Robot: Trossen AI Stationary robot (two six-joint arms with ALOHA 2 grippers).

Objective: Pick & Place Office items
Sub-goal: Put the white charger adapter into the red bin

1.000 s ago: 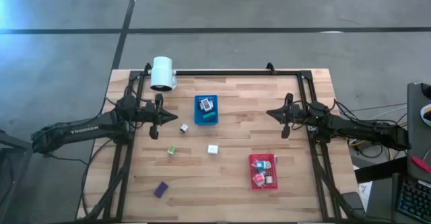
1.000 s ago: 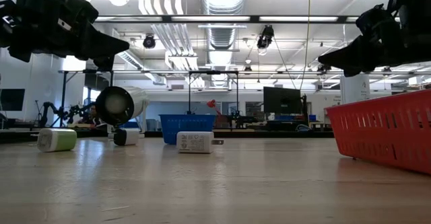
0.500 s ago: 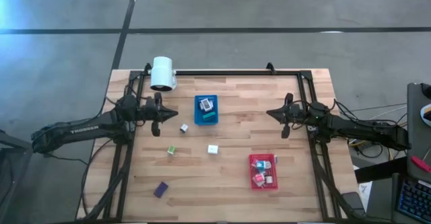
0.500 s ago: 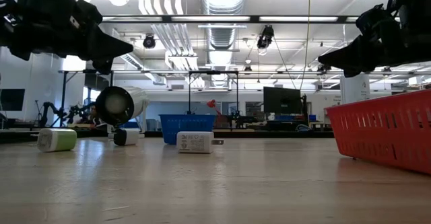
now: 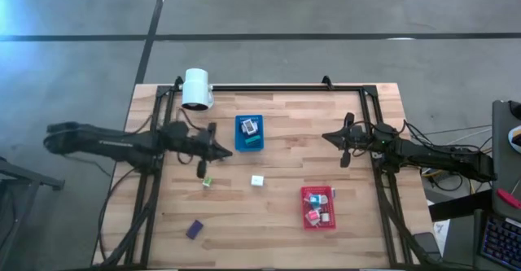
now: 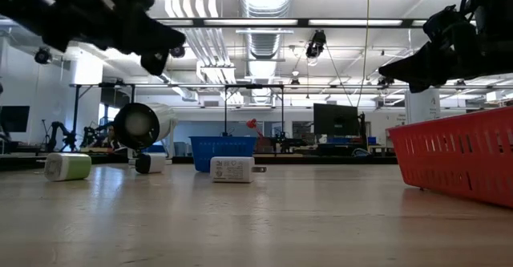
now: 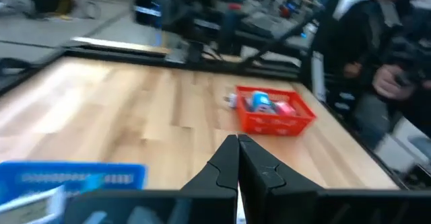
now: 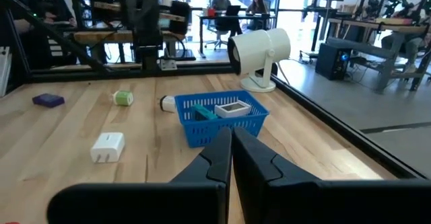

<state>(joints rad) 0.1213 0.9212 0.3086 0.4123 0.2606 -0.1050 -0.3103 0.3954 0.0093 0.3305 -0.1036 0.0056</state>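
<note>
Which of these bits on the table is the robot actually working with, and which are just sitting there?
Part of the job: white charger, green-and-white piece, purple block, black-and-white piece; probably the blue tray and red tray, which hold similar pieces.
Just lying about: white lamp-like cylinder, black frame.

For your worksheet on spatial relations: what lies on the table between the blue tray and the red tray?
In the high view, one white charger lies between blue tray and red tray.
</note>
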